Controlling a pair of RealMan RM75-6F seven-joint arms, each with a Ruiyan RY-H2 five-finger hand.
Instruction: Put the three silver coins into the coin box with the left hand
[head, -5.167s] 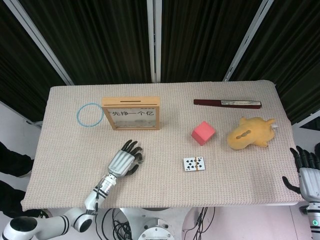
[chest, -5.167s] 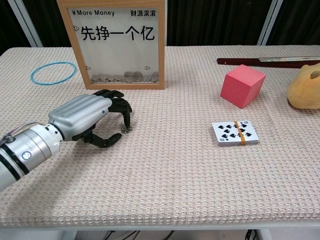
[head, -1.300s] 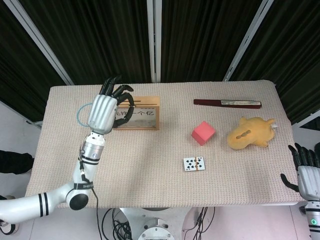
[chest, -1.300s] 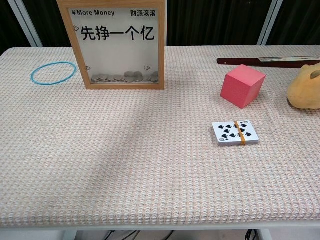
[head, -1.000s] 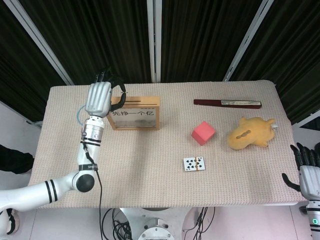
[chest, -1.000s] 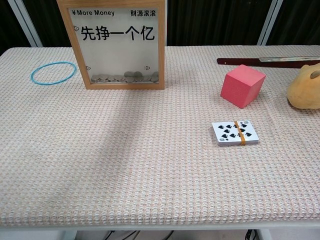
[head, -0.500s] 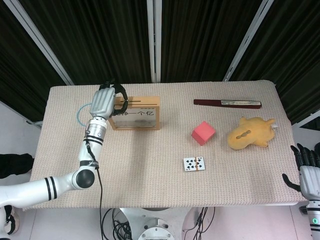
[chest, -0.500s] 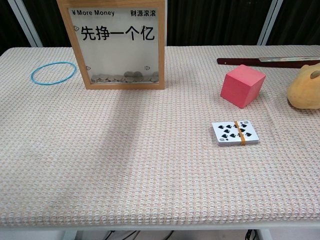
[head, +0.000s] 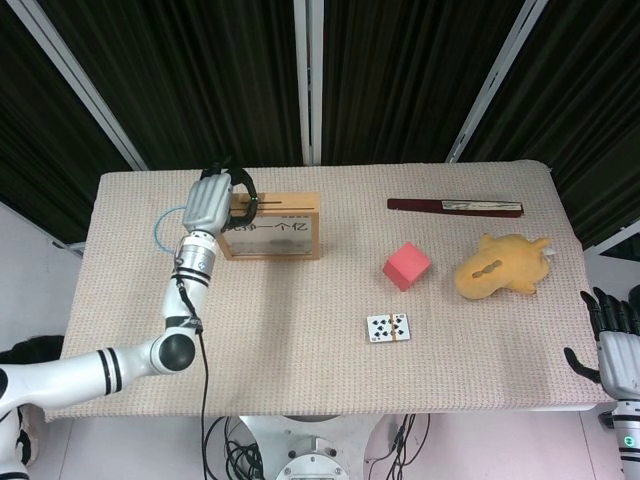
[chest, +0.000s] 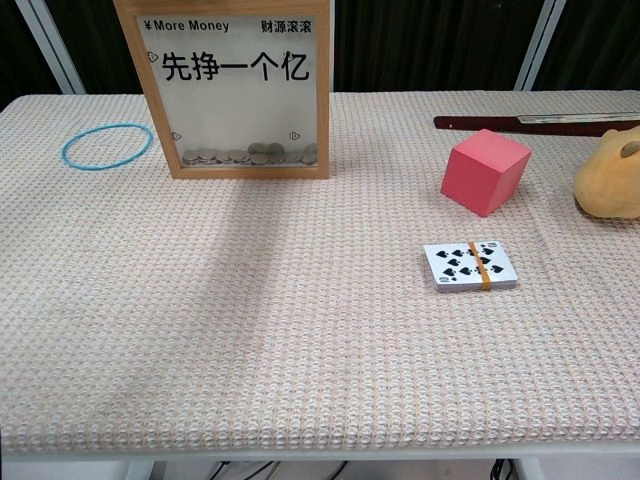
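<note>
Two hands: we saw both only from the head view.
Left hand (head: 212, 203): it was raised over the left end of the coin box (head: 270, 228), its dark fingers (head: 243, 192) curled down at the top edge by the slot (we could not tell whether they pinched a coin).
Right hand (head: 617, 345): it hung beyond the table's (chest: 300, 330) right edge with its fingers spread and nothing in them.
Coins (chest: 245, 154): we saw a row of silver ones lying along the bottom of the box, behind its clear front.
Blue ring (chest: 106, 144): it lay flat just left of the box.
Other things: a red cube (chest: 485, 171), a banded deck of cards (chest: 470, 265), a yellow soft toy (head: 500, 265) and a dark flat stick (head: 455, 207) sat on the right half.
</note>
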